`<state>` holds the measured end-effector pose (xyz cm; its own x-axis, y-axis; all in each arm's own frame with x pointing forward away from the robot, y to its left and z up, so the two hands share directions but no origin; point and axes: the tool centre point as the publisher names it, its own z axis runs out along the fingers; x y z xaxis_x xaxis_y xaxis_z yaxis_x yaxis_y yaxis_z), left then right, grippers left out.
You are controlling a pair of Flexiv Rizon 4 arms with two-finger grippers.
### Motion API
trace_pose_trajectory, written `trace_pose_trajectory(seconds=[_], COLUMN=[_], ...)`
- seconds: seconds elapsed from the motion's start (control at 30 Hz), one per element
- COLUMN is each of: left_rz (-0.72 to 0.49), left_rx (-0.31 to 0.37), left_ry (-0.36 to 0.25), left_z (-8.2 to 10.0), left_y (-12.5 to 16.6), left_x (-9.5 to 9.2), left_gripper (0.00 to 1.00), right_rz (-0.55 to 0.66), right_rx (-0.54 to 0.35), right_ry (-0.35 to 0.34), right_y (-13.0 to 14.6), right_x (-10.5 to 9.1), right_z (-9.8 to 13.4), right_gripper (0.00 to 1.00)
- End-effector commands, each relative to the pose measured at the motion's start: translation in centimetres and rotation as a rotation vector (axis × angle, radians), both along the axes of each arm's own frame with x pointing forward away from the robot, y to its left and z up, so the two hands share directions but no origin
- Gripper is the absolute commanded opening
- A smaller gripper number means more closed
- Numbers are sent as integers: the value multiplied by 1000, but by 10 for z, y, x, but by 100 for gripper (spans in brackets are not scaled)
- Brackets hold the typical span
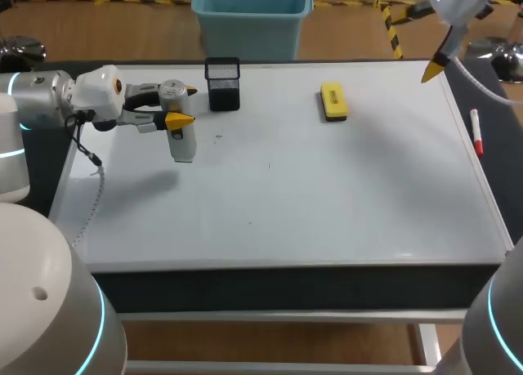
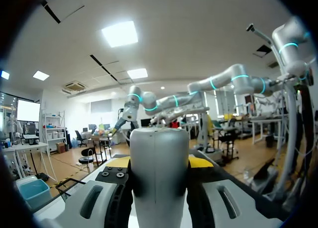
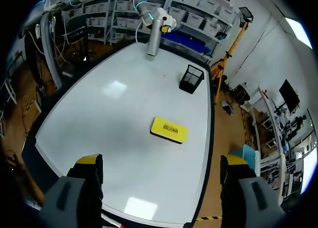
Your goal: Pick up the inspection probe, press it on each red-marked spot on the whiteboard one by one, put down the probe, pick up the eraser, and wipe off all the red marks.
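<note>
On the whiteboard [image 1: 327, 195], a mesh cup [image 1: 223, 85] flanks left jaws pinching probe [image 1: 183, 146]; right jaws spread.

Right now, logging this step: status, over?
Left tool shut on probe, upright over whiteboard. Right tool open, high at far corner. Eraser untouched; mesh holder beside probe.

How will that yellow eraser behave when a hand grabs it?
The yellow eraser lies flat and blocky, so it probably won't roll or tip. On the smooth whiteboard it may slide if nudged sideways. It looks rigid enough to pinch.
</note>
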<state>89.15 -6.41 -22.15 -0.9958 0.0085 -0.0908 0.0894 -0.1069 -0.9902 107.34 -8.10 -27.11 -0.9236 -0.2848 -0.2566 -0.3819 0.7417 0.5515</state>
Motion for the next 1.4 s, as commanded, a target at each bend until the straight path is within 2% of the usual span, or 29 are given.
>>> trace_pose_trajectory(seconds=[0.03, 0.73, 1.0, 1.3, 1.4], left_rz=[0, 0, -5, -47, -63], left_rx=[-1, -1, 18, 34, -1], left_ry=[-1, -1, -32, -34, -24], left_z=[1, 1, 18, 43, 53], left_y=[0, 0, 3, -10, -12], left_x=[0, 0, 30, 76, 92], left_gripper=[0, 0, 0, 0, 0], right_rz=[-8, -8, -8, -8, -8], right_rx=[-7, -7, -7, -7, -7], right_ry=[-9, -9, -9, -9, -9], right_y=[-1, -1, -1, -1, -1], right_x=[-5, -5, -5, -5, -5], right_z=[1, 1, 1, 1, 1], right_gripper=[100, 100, 100, 100, 100])
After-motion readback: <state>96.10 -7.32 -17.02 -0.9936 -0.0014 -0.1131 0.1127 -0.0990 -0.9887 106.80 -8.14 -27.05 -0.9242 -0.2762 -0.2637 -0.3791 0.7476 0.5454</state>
